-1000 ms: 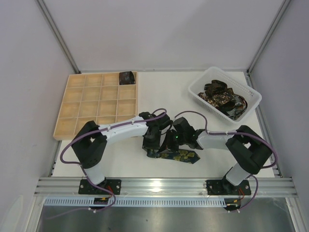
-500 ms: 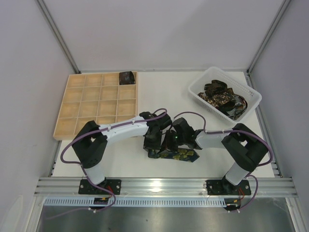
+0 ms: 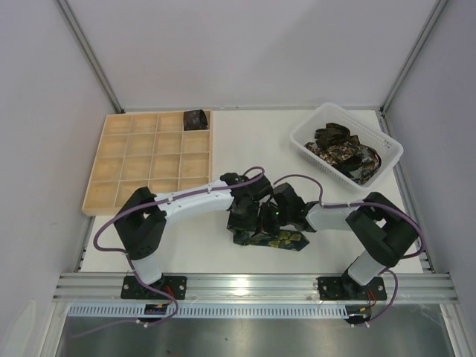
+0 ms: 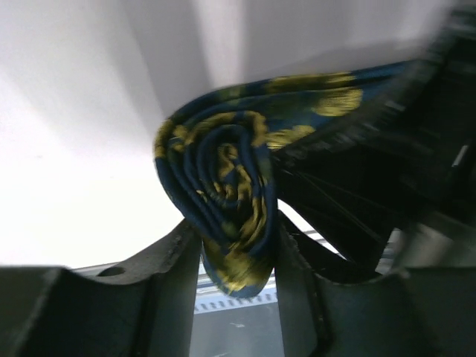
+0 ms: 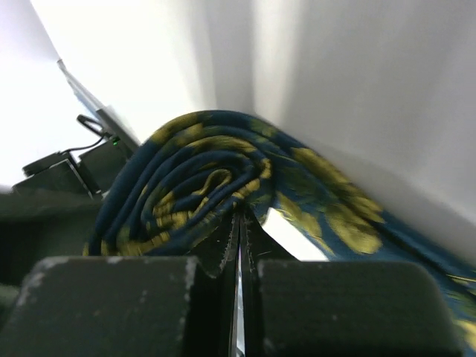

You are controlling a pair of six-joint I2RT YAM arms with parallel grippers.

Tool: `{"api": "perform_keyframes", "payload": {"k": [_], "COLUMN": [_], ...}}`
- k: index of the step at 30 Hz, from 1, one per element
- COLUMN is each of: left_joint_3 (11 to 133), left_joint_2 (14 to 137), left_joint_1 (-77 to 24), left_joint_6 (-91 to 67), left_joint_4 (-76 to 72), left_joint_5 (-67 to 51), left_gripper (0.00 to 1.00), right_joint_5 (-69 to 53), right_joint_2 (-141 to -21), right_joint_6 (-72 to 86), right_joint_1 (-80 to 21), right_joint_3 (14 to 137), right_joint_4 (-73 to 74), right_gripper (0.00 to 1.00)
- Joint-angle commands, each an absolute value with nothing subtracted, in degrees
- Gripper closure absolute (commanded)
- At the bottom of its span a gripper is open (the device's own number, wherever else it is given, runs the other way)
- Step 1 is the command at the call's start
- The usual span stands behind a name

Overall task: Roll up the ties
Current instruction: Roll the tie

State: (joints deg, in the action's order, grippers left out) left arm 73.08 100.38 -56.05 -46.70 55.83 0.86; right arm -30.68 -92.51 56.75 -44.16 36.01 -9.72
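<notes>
A navy tie [image 3: 286,240] with yellow-green flowers lies near the table's front, most of it wound into a roll [image 4: 223,186]. My left gripper [image 3: 244,222] is partly open around that roll; in the left wrist view the left gripper [image 4: 238,242] has one finger on each side of the spiral. My right gripper [image 3: 266,222] meets the roll from the right. In the right wrist view the right gripper [image 5: 239,219] is shut, its tips pressed against the roll's [image 5: 186,186] lower edge, and the flat tail [image 5: 349,216] runs off to the right.
A white slotted basket [image 3: 390,145] at the back right holds several more dark ties [image 3: 338,149]. The pale wooden grid tray [image 3: 149,160] at the left has one rolled tie [image 3: 195,119] in its far right corner compartment.
My left gripper and the roll have shifted slightly right along the tie. The flat tail showing on the table is shorter.
</notes>
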Motion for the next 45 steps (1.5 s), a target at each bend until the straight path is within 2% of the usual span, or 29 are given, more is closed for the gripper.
{"api": "perform_keyframes", "payload": {"k": [1, 4, 13, 19, 25, 28, 31, 33, 38, 45], "left_joint_3": [79.7, 80.7, 77.3, 73.7, 73.1, 73.0, 72.5, 71.7, 68.5, 65.7], "left_joint_2": [100.6, 101.1, 103.0, 102.2, 102.3, 102.0, 100.9, 99.7, 95.1, 89.5], "left_joint_1": [-58.6, -59.2, -59.3, -59.6, -59.7, -59.7, -59.7, -59.7, -59.7, -59.7], "left_joint_6": [-49.5, -49.8, -50.4, -51.2, -51.2, -50.6, -49.8, -49.3, -49.0, -48.3], "left_joint_4": [48.5, 48.1, 44.0, 41.7, 40.3, 38.7, 36.8, 34.9, 31.9, 30.2], "left_joint_5": [-3.2, -3.1, -6.1, -5.9, -5.0, -5.3, -5.4, -6.1, -8.2, -7.8], "left_gripper": [0.54, 0.48, 0.50, 0.52, 0.52, 0.49, 0.40, 0.35, 0.34, 0.34], "right_joint_5": [-29.4, -29.8, -29.5, -25.3, -22.2, -22.1, -22.8, -24.3, -32.5, -36.1], "right_joint_2": [-91.2, -91.1, -89.6, -82.5, -74.3, -70.3, -67.2, -66.4, -66.2, -69.7], "right_joint_6": [55.5, 55.3, 54.2, 52.0, 47.6, 44.1, 40.5, 39.2, 38.7, 41.0], "right_joint_1": [-43.7, -43.4, -42.5, -42.0, -38.2, -34.2, -31.2, -28.7, -27.5, -27.9], "right_joint_3": [34.8, 34.4, 33.9, 35.2, 35.7, 35.2, 34.7, 34.4, 34.3, 35.5], "right_joint_4": [-8.6, -8.4, -5.5, 8.8, 19.8, 24.6, 27.5, 28.1, 24.8, 19.9], "right_gripper": [1.00, 1.00, 1.00, 0.95, 0.94, 0.93, 0.94, 0.94, 0.92, 0.87]}}
